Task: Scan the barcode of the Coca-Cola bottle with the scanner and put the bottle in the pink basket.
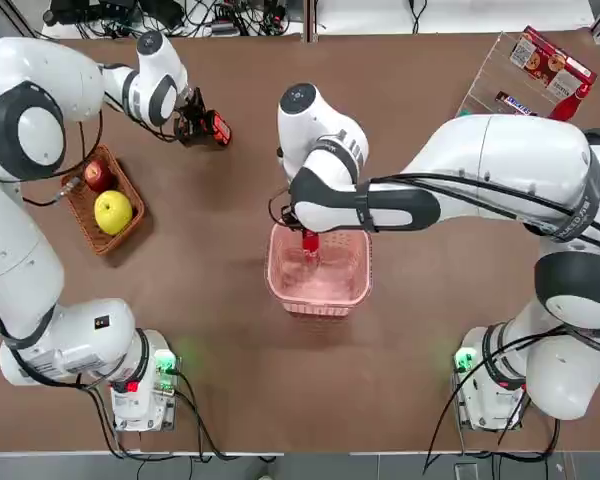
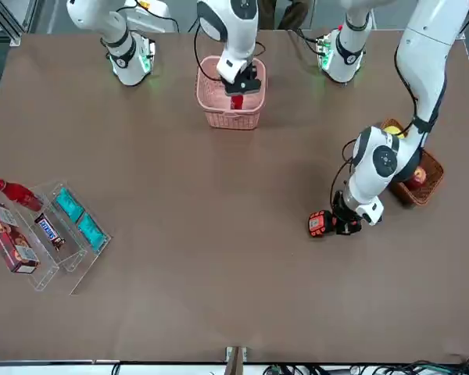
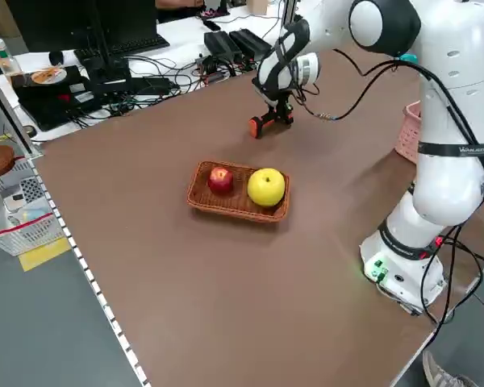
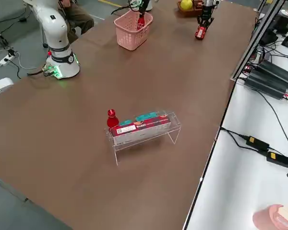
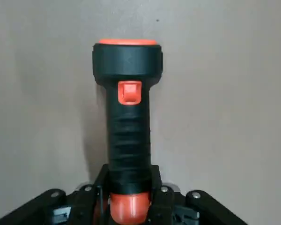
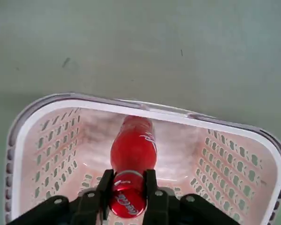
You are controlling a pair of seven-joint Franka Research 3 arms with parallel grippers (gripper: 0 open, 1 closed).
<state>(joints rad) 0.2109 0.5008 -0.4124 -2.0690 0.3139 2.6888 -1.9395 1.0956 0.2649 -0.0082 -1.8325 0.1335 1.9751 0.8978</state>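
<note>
Bottle in basket, scanner aside

Red Coca-Cola bottle is hanging cap-up inside the pink basket; the black-orange scanner is held in my left gripper, well apart.

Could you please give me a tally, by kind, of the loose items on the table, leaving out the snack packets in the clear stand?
Cola bottles: 2, one in the right gripper over the pink basket, one by the clear stand
Scanner: 1, held by the left gripper
Baskets: 2, pink and wicker
Apples: 2, red and yellow
Total: 7
</note>
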